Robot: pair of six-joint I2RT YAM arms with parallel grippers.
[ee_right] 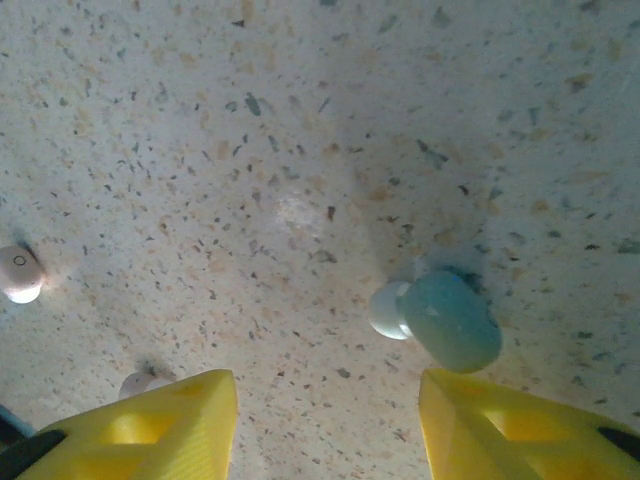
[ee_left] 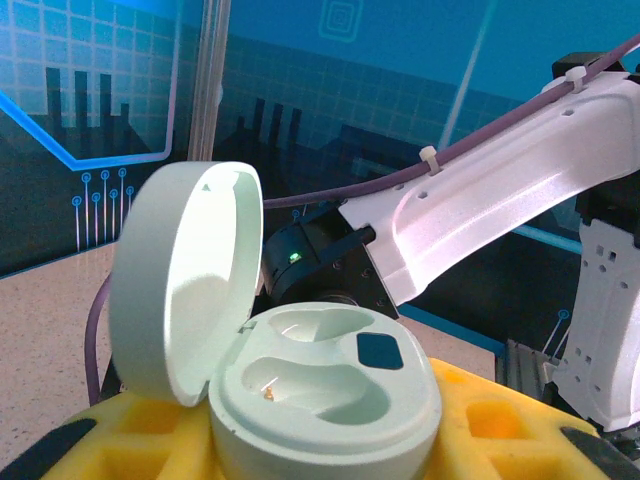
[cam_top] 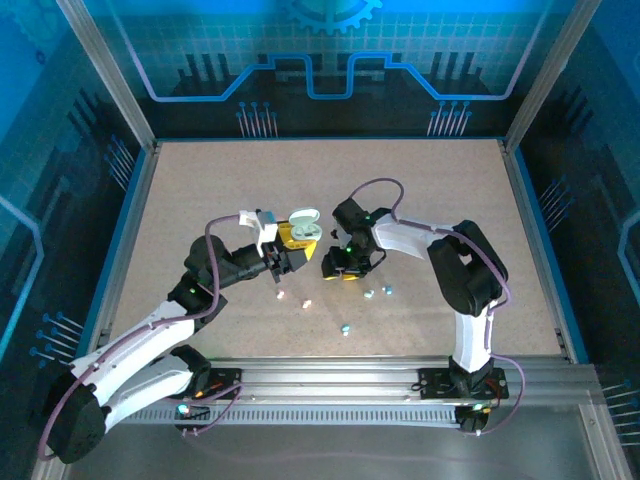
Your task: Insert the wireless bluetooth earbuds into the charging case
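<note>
A pale mint charging case (ee_left: 325, 395) stands with its round lid (ee_left: 180, 285) swung up and both wells empty. My left gripper (ee_left: 320, 450) is shut on its base, yellow fingers (ee_left: 500, 425) on either side; from above this gripper (cam_top: 284, 257) holds the case (cam_top: 301, 228) mid-table. My right gripper (cam_top: 345, 266) hovers low just to the right of it. In its wrist view this gripper (ee_right: 328, 430) is open, and a teal earbud (ee_right: 450, 320) with a white tip lies just ahead of its right finger (ee_right: 520, 430). Two pale pink-white earbuds (ee_right: 18, 274) (ee_right: 146, 381) lie to the left.
Several loose earbuds are scattered on the speckled table in front of the grippers: pale ones (cam_top: 281, 296) (cam_top: 306, 303), teal ones (cam_top: 368, 293) (cam_top: 387, 290) and another (cam_top: 345, 328). The right arm's white link (ee_left: 480, 210) is well to the right of the case. Blue walls enclose the table.
</note>
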